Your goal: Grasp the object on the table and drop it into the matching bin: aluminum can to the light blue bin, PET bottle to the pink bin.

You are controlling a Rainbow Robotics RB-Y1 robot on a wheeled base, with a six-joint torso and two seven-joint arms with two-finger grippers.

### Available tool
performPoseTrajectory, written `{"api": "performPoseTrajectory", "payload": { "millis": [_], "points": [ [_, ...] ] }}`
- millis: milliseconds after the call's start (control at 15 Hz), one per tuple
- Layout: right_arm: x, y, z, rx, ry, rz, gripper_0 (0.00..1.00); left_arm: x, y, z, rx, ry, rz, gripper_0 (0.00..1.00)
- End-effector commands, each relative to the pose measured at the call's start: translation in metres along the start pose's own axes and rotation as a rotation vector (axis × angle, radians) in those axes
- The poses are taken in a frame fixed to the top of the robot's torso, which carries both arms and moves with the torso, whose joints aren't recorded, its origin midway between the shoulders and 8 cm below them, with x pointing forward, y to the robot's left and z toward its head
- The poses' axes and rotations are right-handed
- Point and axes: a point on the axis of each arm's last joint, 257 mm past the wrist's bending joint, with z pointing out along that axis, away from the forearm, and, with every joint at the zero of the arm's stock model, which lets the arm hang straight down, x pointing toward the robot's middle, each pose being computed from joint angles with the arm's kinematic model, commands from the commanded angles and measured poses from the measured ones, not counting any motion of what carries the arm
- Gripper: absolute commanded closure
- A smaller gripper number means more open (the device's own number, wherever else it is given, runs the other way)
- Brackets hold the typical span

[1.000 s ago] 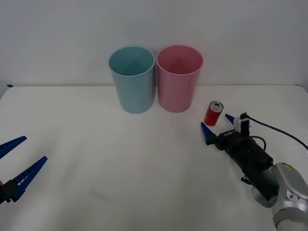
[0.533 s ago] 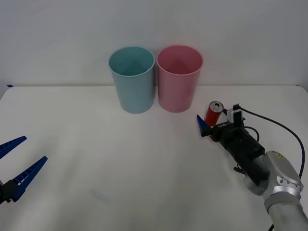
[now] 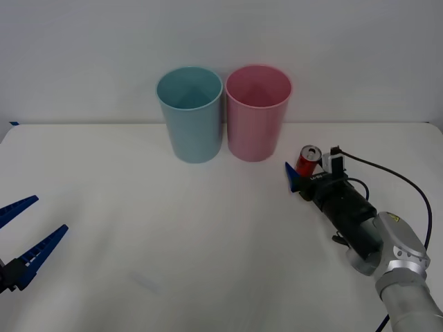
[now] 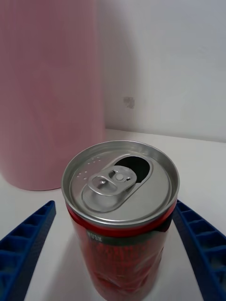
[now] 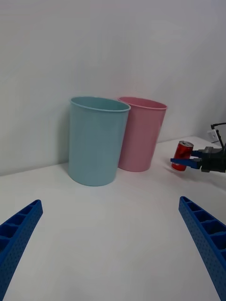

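Fingers: my right gripper was spread wide, gripping nothing, its blue fingers flanking the aluminum can on both sides with a gap showing at each side.
Can: upright on the bench, long axis vertical, silver top and pull tab up, sitting between my right fingers and a little ahead of the wrist.
Key relation: the can lay straight ahead of my right arm, so I judged a plain squeeze should be enough to take it.
Bins: the pink bin stood just beyond the can; the light blue bin was farther off, beside it.
Left gripper: open and empty, high over the near bench, well apart from the can.
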Motion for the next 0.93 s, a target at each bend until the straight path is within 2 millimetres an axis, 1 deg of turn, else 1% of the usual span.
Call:
{"api": "performPoseTrajectory", "payload": {
  "millis": [67, 400, 600, 733, 933],
  "points": [
    [0.000, 0.002, 0.000, -0.006, -0.002, -0.006, 1.00, 0.000, 0.000, 0.000, 0.000, 0.000, 0.000, 0.00],
    [-0.002, 0.003, 0.000, -0.013, -0.008, -0.003, 1.00, 0.000, 0.000, 0.000, 0.000, 0.000, 0.000, 0.00],
    [-0.003, 0.008, -0.001, -0.030, -0.016, 0.007, 1.00, 0.000, 0.000, 0.000, 0.000, 0.000, 0.000, 0.00],
    [-0.008, 0.013, -0.003, -0.050, -0.033, 0.007, 1.00, 0.000, 0.000, 0.000, 0.000, 0.000, 0.000, 0.00],
    [-0.022, 0.021, -0.015, -0.076, -0.070, -0.006, 1.00, 0.000, 0.000, 0.000, 0.000, 0.000, 0.000, 0.00]
  ]
}}
